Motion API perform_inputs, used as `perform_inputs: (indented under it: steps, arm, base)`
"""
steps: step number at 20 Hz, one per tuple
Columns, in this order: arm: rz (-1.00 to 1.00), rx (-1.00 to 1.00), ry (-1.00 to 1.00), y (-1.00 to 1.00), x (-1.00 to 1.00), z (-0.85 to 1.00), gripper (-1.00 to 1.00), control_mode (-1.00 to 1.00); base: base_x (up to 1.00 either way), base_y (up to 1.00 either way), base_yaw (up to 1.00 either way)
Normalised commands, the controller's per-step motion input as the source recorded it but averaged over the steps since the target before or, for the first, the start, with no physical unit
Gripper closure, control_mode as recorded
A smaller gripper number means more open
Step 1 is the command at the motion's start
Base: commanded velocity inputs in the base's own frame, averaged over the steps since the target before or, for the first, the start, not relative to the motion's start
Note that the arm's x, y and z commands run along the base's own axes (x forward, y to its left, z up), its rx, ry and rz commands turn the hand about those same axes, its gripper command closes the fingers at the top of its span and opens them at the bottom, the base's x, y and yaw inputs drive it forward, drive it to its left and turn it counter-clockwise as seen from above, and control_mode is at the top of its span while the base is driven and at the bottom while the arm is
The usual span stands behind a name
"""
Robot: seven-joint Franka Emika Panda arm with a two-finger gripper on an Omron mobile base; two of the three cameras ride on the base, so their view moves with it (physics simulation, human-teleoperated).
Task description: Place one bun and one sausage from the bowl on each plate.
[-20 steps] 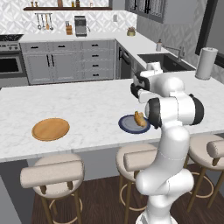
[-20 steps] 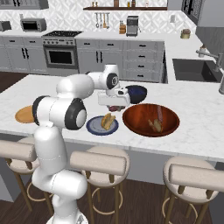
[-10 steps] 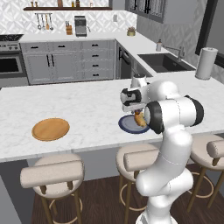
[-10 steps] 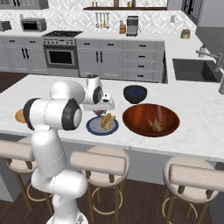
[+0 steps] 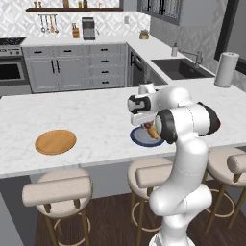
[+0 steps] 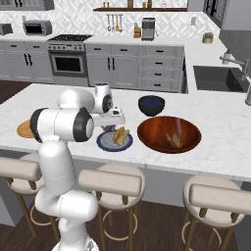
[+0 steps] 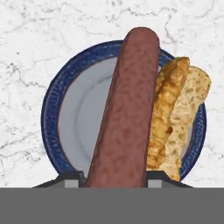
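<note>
Sausage point(image 7: 124, 113) front and centre, pinched lengthwise in the end effector point(image 7: 114, 183), its far end pointing out over the blue-grey plate point(image 7: 50, 109) directly beneath! The fingers close on its near end, so the long red-brown body hangs clear of them, which looks like the right hold for laying it flat. Just to one side of the sausage, on that same plate, lies the golden bun point(image 7: 177, 118), split open and pressed toward the rim, leaving the bare grey middle free as the landing spot. From the right base camera, the end effector point(image 6: 114, 123) hovers right over the plate point(image 6: 104, 142), with the big wooden bowl point(image 6: 147, 138) just beyond it, something pale, likely the other bun, inside. Far off to the other side along the tabletop point(image 5: 91, 108) waits the orange wooden plate point(image 5: 55, 142), bare for now. I'd judge this plate one release away from its pair. No brands, labels or writing can be read anywhere.
</note>
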Motion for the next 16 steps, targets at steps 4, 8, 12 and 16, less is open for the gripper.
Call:
perform_inputs:
  steps: [4,8,12,16]
  arm:
    - [0.07,0.00,0.04,0.14,0.00,-0.64,1.00,-1.00]
    - [0.01,0.01,0.02,0.00,0.03,-0.63,1.00,-1.00]
    - [0.00,0.00,0.00,0.00,0.00,-0.06,1.00,-1.00]
    - [0.00,0.00,0.00,0.00,0.00,0.02,-1.00,-1.00]
  base:
    - [0.00,0.00,0.00]
    - [0.00,0.00,0.00]
    - [0.00,0.00,0.00]
    - [0.00,0.00,0.00]
